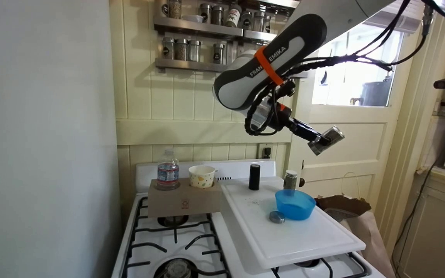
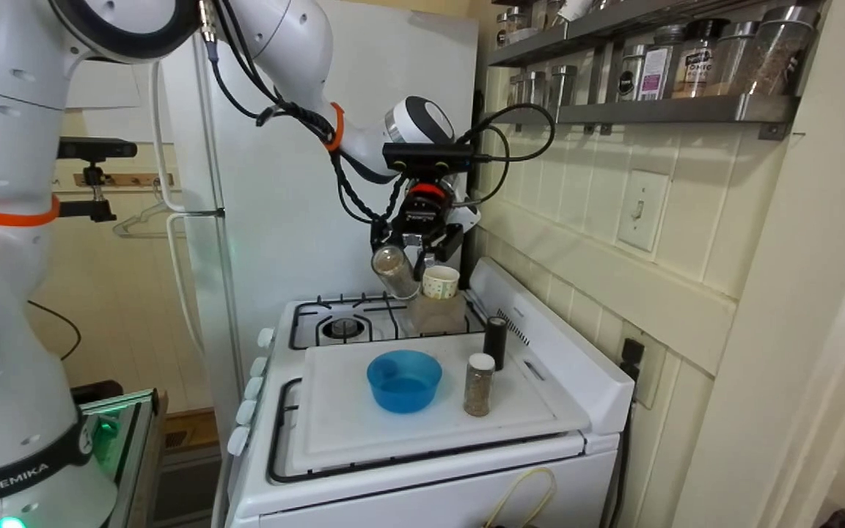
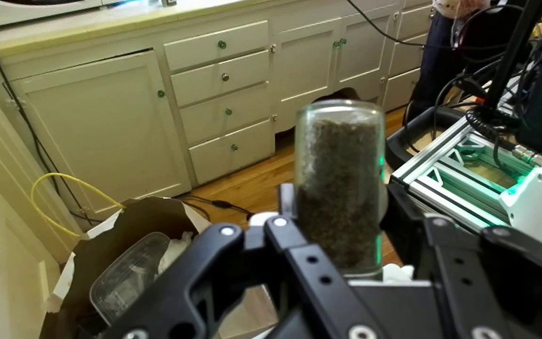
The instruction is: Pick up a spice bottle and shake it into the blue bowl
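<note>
— Jaws clenched or loose in the wrist view?
— Clenched: the gripper (image 3: 340,202) clamps both sides of the spice bottle (image 3: 340,183), brown showing through its glass.
— How does the arm (image 1: 284,50) stand in an exterior view?
— It slopes down from the upper right, then bends, so the gripper points down toward the picture's right, with the bottle tilted at its tip.
— Over the blue bowl (image 1: 295,208)?
— I can't tell. The bottle is well apart from it, higher and farther right in the picture. The bowl sits on the white board (image 1: 299,245), just beside a silvery disc (image 1: 277,217).
— And in an exterior view, with the white-capped jar (image 2: 478,387) near the bowl?
— The arm reaches in from the left, gripper hanging downward, bottle leaning with a round end toward the camera.
</note>
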